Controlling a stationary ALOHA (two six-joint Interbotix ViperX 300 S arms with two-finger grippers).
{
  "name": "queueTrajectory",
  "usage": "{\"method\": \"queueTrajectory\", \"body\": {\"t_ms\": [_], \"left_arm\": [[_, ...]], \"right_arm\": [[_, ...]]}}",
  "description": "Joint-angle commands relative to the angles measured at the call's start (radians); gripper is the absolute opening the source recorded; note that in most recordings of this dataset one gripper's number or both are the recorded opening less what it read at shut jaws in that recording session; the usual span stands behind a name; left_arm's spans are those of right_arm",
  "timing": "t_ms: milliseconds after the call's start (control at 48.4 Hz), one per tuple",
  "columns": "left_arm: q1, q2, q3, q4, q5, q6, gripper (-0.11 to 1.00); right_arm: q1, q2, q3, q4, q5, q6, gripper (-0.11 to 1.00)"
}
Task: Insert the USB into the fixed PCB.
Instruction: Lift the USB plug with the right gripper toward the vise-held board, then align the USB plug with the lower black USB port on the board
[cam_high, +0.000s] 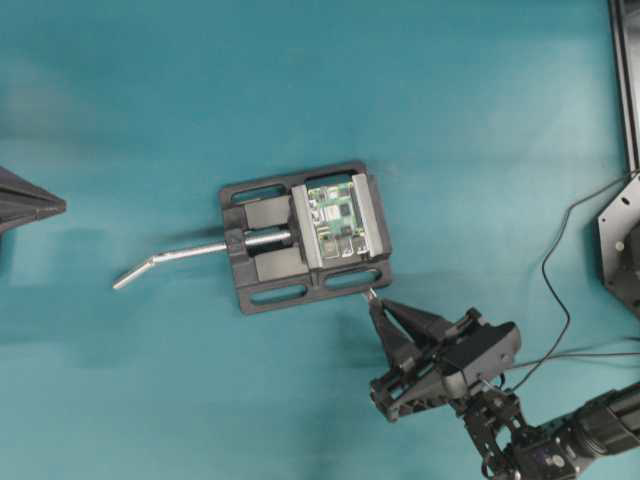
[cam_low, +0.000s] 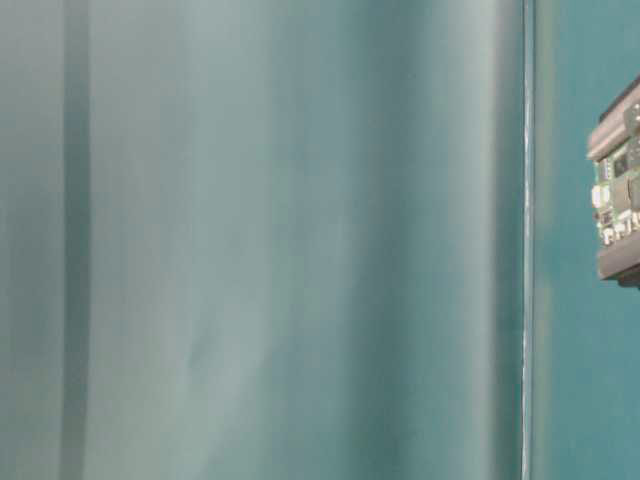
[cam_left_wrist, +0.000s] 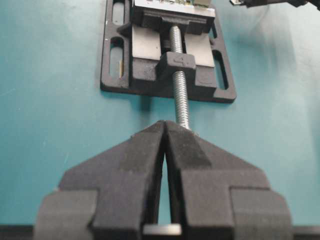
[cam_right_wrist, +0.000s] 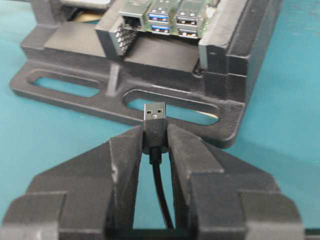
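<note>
Right gripper (cam_right_wrist: 155, 137) first: its two black fingers (cam_right_wrist: 125, 160) are pinched on the dark body of the USB (cam_right_wrist: 155, 120), the metal plug end poking out past the fingertips and the thin black cable (cam_right_wrist: 162, 195) trailing back between them toward the wrist. In the overhead view that arm comes in from the lower right corner, forearm angled up and left, wrist rolled so the gripper (cam_high: 375, 300) tapers to a point aimed at the lower right corner of the vise (cam_high: 305, 237). The tip sits just beside the vise base, at its slotted lower edge.

From the right wrist camera the plug faces the vise's near flange, just short of it. Above and beyond it, clamped in the grey jaws, sits the fixed PCB (cam_right_wrist: 167, 17), its row of silver ports with blue inserts turned toward the gripper. The plug is lower than those ports and well apart from them.

Overhead, the PCB (cam_high: 335, 220) shows green between the jaws, the bent silver handle (cam_high: 170, 260) sticking out to the left across the teal table (cam_high: 150, 120).

Left gripper (cam_left_wrist: 165, 145): fingertips pressed together, holding nothing, level above the table and pointing straight down the vise's threaded screw (cam_left_wrist: 180, 85). It hangs well away from the screw, not touching it.
</note>
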Motion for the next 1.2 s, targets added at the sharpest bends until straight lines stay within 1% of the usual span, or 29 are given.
{"method": "queueTrajectory", "body": {"t_ms": [0,145,228,455,786,972,1179], "left_arm": [[-0.005,0.008,-0.026,0.003,-0.005,-0.006,0.00],[-0.005,0.008,-0.026,0.003,-0.003,-0.006,0.00],[-0.005,0.008,-0.026,0.003,-0.005,-0.006,0.00],[-0.005,0.008,-0.028,0.003,-0.005,-0.006,0.00],[-0.005,0.008,-0.026,0.003,-0.005,-0.006,0.00],[-0.005,0.008,-0.026,0.003,-0.005,-0.006,0.00],[-0.005,0.008,-0.026,0.003,-0.005,-0.006,0.00]], "right_arm": [[-0.008,-0.018,-0.017,0.008,-0.029,-0.018,0.20],[-0.023,-0.018,-0.032,0.009,-0.064,-0.054,0.20],[-0.038,-0.018,-0.043,0.011,-0.071,-0.063,0.20],[-0.067,-0.018,-0.063,0.012,-0.083,-0.063,0.20],[-0.075,-0.018,-0.074,0.067,-0.135,-0.063,0.20],[-0.084,-0.017,-0.084,0.069,-0.137,-0.061,0.20],[-0.095,0.000,-0.132,0.069,-0.137,-0.066,0.20]]}}
